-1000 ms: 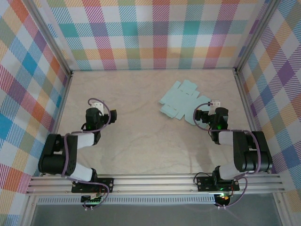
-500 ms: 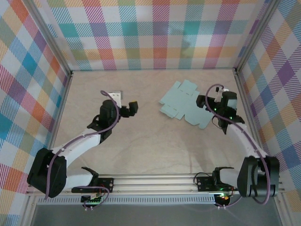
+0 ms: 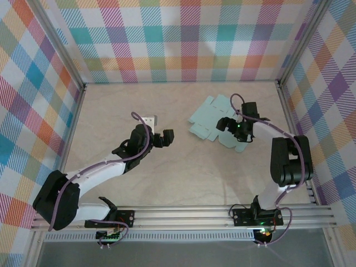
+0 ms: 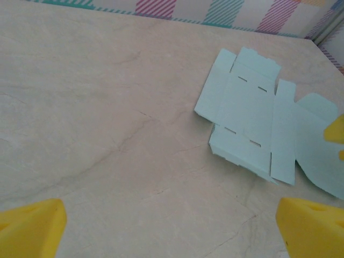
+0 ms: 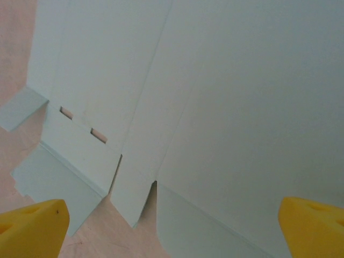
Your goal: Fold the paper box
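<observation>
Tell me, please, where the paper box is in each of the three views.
Top external: the paper box lies flat, right of centre, on the far half of the table.
Left wrist: the paper box is at the upper right.
Right wrist: the paper box covers most of the picture.
Shared landmark: a pair of small slots in the card, seen in both wrist views.

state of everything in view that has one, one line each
paper box: unfolded, a flat die-cut sheet lying on the table, not held
left gripper: open, empty, over bare table left of the sheet
right gripper: open, empty, low over the sheet's right part; contact cannot be told
</observation>
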Robot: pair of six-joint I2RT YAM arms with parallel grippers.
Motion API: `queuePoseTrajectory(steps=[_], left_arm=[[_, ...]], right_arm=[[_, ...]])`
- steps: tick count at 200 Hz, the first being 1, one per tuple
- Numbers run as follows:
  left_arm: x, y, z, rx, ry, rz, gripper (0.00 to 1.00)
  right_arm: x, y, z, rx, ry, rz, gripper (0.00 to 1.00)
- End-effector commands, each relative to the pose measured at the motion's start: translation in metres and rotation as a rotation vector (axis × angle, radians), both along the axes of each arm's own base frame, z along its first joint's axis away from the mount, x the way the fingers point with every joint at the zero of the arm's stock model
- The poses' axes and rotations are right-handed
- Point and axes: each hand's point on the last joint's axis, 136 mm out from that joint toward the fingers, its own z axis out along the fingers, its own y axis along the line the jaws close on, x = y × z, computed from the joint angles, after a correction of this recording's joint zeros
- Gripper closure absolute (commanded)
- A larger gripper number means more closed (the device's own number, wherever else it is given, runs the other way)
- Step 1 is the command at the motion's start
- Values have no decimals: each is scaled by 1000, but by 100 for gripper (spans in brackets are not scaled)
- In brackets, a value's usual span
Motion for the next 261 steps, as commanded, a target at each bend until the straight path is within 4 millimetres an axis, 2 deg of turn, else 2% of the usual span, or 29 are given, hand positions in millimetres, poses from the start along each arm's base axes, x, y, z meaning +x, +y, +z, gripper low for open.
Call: queuePoseTrajectory(steps=[1,43,84,125,148,169,192,229,261], left_arm=[[-7,8,2,10,-1,28,0],[-7,19,0,44,2,74,0],[-5,29,-9,53,39,101,0],[-12,48,-12,41,62,137,0],[-15,60,-13,19,73,157,0],[-18,65,-12,5,73,166,0],[-19,64,-15,-3,85,162,0],[-17,58,-16,-19,97,149,0],[-16,58,-16,-15,105,150,0]], right_arm=[[-5,14,-10,39,41,0,0],[-31,42,-22,2,59,50,0],[-51,94,-22,37,74,119,0],[-50,164,-3,90,23,264,0],[-44,182,19,124,-27,320,0],[-34,172,40,63,-106,318,0],[-17,138,49,-45,-131,282,0],[19,83,41,-43,-68,206,0],[41,42,20,-86,-11,149,0]])
